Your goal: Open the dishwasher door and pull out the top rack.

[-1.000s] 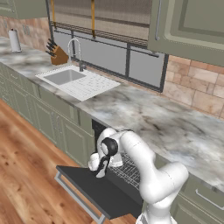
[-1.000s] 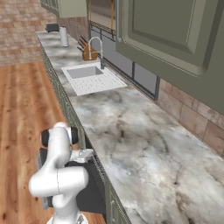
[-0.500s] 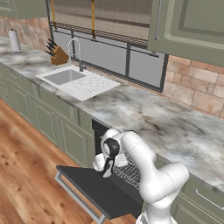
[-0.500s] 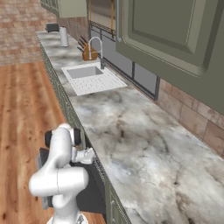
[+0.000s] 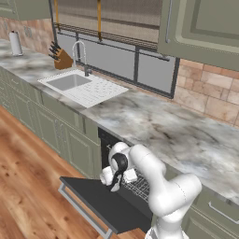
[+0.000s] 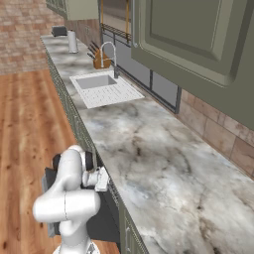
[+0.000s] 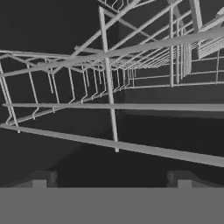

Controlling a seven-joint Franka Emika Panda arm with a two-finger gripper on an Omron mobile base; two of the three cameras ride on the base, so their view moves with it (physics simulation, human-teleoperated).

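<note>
The dishwasher door (image 5: 105, 205) lies open and flat, a dark panel with a silver bar handle (image 5: 77, 210) along its outer edge; it is also seen under my arm in the right base view (image 6: 106, 221). My gripper (image 5: 116, 179) (image 6: 100, 178) hangs just above the door's inner end, at the mouth of the dishwasher. The top rack (image 5: 140, 186) of thin silver wire sits inside the opening behind my hand. In the hand view the rack's wires (image 7: 109, 105) cross close ahead of my gripper (image 7: 111, 180). Its fingertips (image 7: 43, 178) stand wide apart with nothing between them.
Pale green cabinet doors (image 5: 77, 149) flank the dishwasher on the left. The marble counter (image 5: 154, 121) runs above it, with a sink (image 5: 70, 81), a faucet (image 5: 79, 51), a knife block (image 5: 63, 58) and a paper towel roll (image 5: 15, 43). Wood floor (image 5: 28, 186) lies in front.
My hand has moved a little further in toward the dishwasher opening and the rack. The door stays flat and the jaws stay open.
</note>
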